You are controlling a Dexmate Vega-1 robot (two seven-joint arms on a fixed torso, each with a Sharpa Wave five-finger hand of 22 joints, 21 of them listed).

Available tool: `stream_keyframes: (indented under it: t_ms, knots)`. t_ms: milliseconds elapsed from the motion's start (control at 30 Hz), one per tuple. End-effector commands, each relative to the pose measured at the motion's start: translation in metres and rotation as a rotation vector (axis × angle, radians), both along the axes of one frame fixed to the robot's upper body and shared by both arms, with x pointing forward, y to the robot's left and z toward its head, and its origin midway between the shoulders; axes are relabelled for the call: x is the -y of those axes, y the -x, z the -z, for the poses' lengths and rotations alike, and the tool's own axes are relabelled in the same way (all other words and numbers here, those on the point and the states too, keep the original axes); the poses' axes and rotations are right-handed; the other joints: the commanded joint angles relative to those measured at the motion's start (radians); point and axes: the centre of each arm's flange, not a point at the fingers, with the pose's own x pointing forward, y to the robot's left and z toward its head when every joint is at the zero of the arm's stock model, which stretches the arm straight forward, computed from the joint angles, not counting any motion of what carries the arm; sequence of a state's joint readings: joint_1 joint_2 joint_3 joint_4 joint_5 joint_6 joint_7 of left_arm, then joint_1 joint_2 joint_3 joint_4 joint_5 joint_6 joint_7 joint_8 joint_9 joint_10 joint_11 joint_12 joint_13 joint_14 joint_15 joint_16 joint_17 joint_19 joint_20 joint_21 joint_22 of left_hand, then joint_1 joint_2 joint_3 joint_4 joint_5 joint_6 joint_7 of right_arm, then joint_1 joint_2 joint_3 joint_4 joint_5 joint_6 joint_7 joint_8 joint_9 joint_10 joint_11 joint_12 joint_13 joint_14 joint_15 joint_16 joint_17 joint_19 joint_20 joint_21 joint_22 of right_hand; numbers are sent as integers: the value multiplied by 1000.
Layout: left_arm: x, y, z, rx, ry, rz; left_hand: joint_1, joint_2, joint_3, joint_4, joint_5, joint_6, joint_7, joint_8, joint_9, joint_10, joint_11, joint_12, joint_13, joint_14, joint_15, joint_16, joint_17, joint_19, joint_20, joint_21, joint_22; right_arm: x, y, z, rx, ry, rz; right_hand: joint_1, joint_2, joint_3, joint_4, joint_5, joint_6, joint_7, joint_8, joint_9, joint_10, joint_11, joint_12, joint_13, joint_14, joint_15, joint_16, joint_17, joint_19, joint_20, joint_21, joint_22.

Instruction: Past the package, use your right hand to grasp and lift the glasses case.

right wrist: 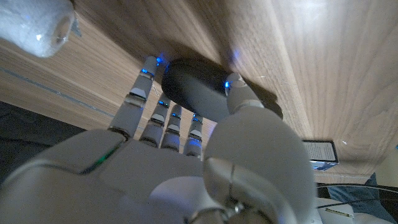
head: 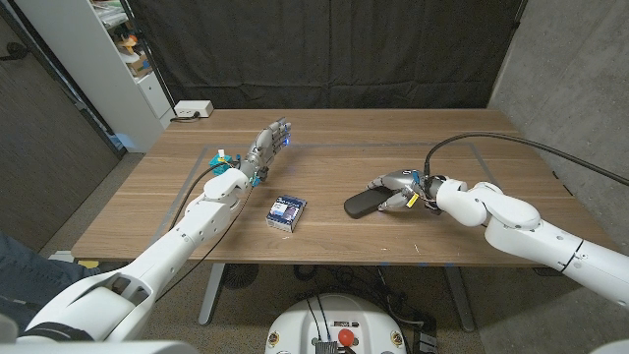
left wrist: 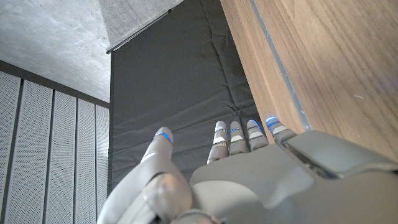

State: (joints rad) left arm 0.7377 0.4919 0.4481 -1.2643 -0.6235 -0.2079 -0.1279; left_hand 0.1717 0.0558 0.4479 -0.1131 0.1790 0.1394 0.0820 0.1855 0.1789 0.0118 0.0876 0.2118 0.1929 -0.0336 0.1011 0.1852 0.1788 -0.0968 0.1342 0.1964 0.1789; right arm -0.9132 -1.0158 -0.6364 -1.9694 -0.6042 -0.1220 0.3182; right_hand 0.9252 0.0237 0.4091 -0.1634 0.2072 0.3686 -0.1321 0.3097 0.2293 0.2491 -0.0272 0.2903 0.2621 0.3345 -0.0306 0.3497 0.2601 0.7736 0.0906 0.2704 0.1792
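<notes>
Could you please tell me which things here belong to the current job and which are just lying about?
Belongs to the job:
- glasses case, dark, on the table
- right hand, fingers around the case
- package, the landmark

Just lying about:
- left hand, holding nothing
- white box at the far edge

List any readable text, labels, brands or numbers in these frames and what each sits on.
No text can be read in any view.
Package: blue and white print on its top face, too small and blurred to read.
Glasses case: plain dark surface, no marking visible.
White box at the table's far edge: no legible label.
Shelf items at the back: too blurred to read.
</notes>
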Motion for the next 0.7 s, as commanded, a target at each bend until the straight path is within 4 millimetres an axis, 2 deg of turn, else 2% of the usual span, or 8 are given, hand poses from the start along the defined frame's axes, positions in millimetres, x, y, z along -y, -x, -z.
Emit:
stream_keyframes:
  t_ms: [33,100,167,200,333,467,700]
  knots:
    - [1,3,3,-5,5,-1,2,5,-1,1,0,6,1,3,2,6,4,4,6,-1,5,5,5,0,10,6,5,2,-1,6,73,-3,6,41,22,-1,-1,-7,81,-27,32,13,39,-17,18,10,23,-13,25,23,11,-9,-4,0]
    - [1,4,4,-4,5,1,2,5,-1,0,0,6,2,3,2,5,4,4,6,-1,5,5,5,0,11,6,5,2,0,7,91,-5,6,52,27,-5,0,-10,107,-33,42,18,57,-24,26,14,37,-20,39,33,23,-16,-2,1]
    - [2,4,4,-3,4,2,2,5,-1,0,0,6,1,3,2,5,4,4,6,0,5,5,5,0,11,6,5,3,0,7,105,-4,8,78,44,-12,1,-15,173,-41,72,31,111,-43,50,29,75,-29,75,58,47,-36,3,3]
    - [2,4,4,-2,5,3,2,5,-1,0,0,6,2,3,2,6,4,4,6,0,5,5,5,0,10,6,5,4,0,8,109,-5,7,93,46,-23,0,-20,224,-47,96,42,141,-44,66,42,89,-36,96,77,58,-46,5,4]
    - [3,4,4,1,5,5,2,5,-1,0,0,6,2,3,2,5,4,4,6,-1,5,5,5,0,11,6,5,5,0,9,118,-3,4,134,68,-46,3,-27,318,-53,148,75,219,-58,123,87,141,-57,162,142,88,-72,14,7]
    - [4,5,4,2,4,6,2,5,-1,0,0,6,1,3,2,6,4,4,6,-1,5,4,5,0,11,6,5,6,0,9,116,-8,2,154,78,-62,5,-30,352,-43,175,98,248,-73,156,118,181,-67,206,186,115,-89,26,10]
    - [4,6,3,4,5,5,2,5,-2,0,0,7,2,3,2,6,4,4,6,0,5,5,5,0,11,6,5,7,1,7,126,-20,-8,170,85,-66,3,-30,358,-43,185,113,250,-72,170,137,185,-71,219,209,124,-99,32,11]
